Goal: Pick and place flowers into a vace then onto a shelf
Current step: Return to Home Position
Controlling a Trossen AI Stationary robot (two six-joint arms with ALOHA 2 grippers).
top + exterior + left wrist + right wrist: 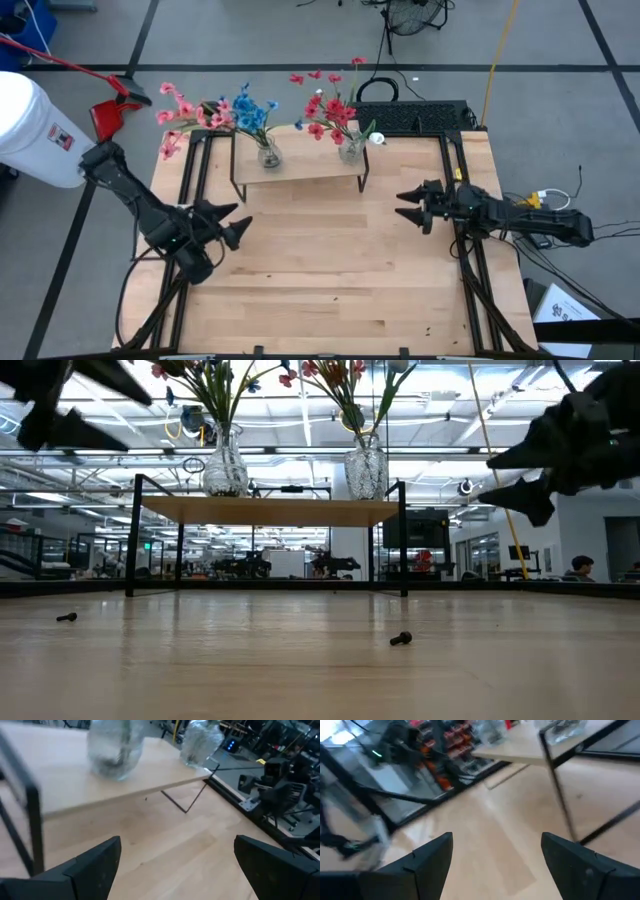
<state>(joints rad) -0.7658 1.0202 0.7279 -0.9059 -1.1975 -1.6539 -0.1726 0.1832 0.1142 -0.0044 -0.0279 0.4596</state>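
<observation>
The shelf (300,166), a low light plank on thin black legs, stands at the table's far side. Two clear glass vases rest by their bases on it. The left vase (268,154) holds pink and blue flowers (215,113); the right vase (351,148) holds red flowers (330,108) with a white bud. In the low view the vases (225,465) (366,468) stand upright. My left gripper (238,222) hovers open over the table's left part, near of the shelf. My right gripper (405,205) hovers open at the right, fingers pointing left.
Two small dark bolts (400,639) (66,618) lie on the tabletop near the front. A black keyboard (420,117) sits at the far right edge behind the shelf. A white bucket (35,130) stands off the table's left. Bare wood lies between the two grippers.
</observation>
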